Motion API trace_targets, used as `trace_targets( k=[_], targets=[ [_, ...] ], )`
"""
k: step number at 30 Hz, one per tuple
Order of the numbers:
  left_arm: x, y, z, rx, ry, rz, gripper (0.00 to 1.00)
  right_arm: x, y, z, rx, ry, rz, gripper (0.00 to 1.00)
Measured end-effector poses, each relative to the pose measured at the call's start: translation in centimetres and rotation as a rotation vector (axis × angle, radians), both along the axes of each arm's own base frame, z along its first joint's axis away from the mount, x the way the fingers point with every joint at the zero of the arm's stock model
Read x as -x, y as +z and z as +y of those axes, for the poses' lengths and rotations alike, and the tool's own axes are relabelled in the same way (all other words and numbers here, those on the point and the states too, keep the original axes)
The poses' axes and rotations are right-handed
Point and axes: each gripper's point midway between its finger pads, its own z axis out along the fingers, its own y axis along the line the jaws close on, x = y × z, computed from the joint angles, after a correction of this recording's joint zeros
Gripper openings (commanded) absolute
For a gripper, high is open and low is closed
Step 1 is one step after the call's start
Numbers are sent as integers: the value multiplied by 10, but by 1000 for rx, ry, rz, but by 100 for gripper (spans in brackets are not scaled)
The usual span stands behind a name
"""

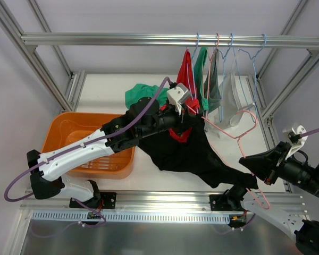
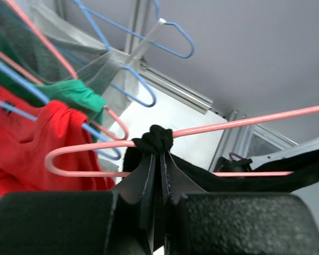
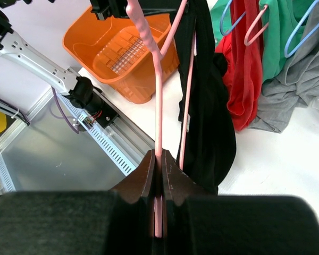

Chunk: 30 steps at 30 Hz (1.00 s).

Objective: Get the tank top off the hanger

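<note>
Right gripper (image 3: 158,162), bottom centre of its wrist view: jaws pinched together on the pink hanger (image 3: 158,101) wire. In the top view that's lower right. The hanger sits low, well apart from the rail (image 1: 122,38).

Tank top (image 1: 186,154) (the black one) is mid-frame in the top view, stretched between the two arms, its bulk sagging toward the lower right. It's not off yet: the left wrist view shows a strap (image 2: 156,139) bunched over the pink wire near its curved end.

Left gripper (image 2: 158,162) is clamped on that strap just under the wire, jaws together with cloth between them.

My read on progress:
- Done: the hanger is down from the rail and both grips are set.
- Left: the strap has to slide past the wire's bend.
- Other strap: can't tell whether it's on or off.
- After that, the top needs dropping somewhere, likely the orange basket (image 1: 69,123) at mid-left.

Far end, upper right: the red top (image 1: 186,74) hangs just beside the left gripper, with more garments behind it on the rail. I'd count that as a snag risk.
</note>
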Motion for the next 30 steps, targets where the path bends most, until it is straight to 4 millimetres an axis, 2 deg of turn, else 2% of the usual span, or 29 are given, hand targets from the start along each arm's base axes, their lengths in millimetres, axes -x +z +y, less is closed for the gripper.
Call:
trace_targets(
  k=[3, 6, 11, 15, 19, 23, 26, 30],
  targets=[
    [-5, -2, 12, -3, 53, -5, 0, -2, -8, 1, 16, 4, 0, 0],
    [-13, 1, 33, 6, 155, -19, 0, -2, -21, 1, 37, 9, 0, 0],
    [-34, 19, 86, 44, 394, -43, 0, 9, -39, -10, 38, 23, -31, 0],
    [-43, 27, 106, 74, 492, -35, 0, 27, -31, -19, -32, 57, -103, 0],
    [-45, 17, 106, 51, 496, -6, 0, 45, -14, -20, -121, 126, -190, 0],
    [-26, 8, 85, 38, 338, 28, 0, 49, -4, -22, -172, 136, -265, 0],
    [4, 3, 63, 57, 125, 52, 0, 41, 0, -18, -211, 117, -335, 1],
    [75, -20, 42, 67, -268, 100, 0, 16, 7, -1, -258, 89, -433, 0]
  ],
)
